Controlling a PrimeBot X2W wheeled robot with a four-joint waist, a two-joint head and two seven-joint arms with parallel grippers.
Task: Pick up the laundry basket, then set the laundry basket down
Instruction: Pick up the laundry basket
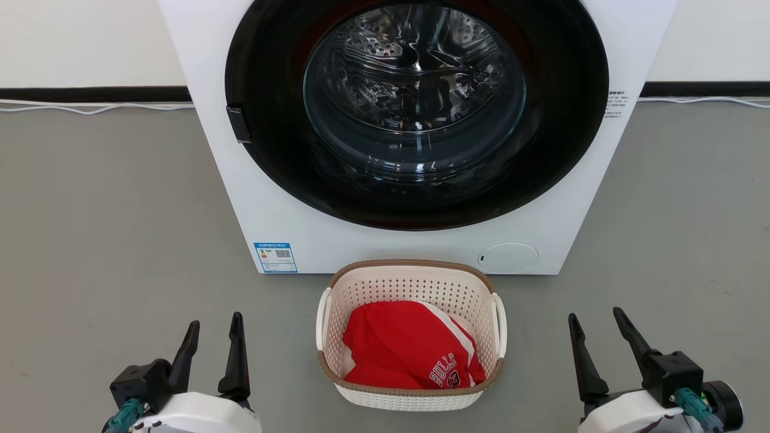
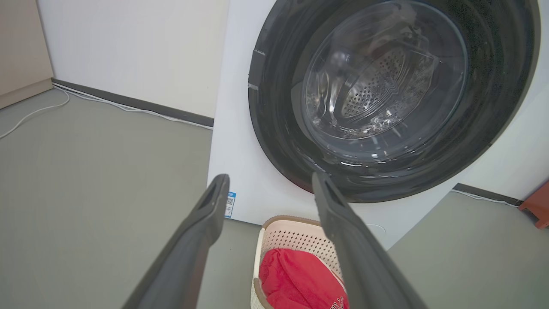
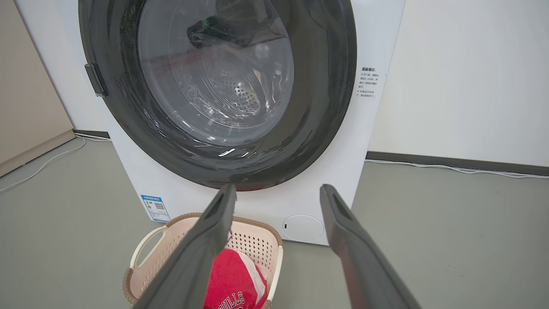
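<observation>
The laundry basket (image 1: 415, 287), cream-white and perforated with a brown rim and white side handles, stands on the grey floor just in front of the washing machine. A red jersey (image 1: 409, 346) lies inside it. My left gripper (image 1: 213, 328) is open at the lower left, well apart from the basket's left handle. Off to the lower right, clear of the right handle, my right gripper (image 1: 595, 322) is open too. The left wrist view has the basket (image 2: 296, 238) low between the fingers (image 2: 206, 223). In the right wrist view the basket (image 3: 251, 242) sits at the lower left.
A white front-loading washing machine (image 1: 283, 198) with a big dark round door (image 1: 415, 102) rises right behind the basket. White cables (image 1: 90, 108) run along the wall's dark skirting. Grey floor (image 1: 108, 228) spreads on both sides. An orange-red object (image 2: 536, 206) sits far right in the left wrist view.
</observation>
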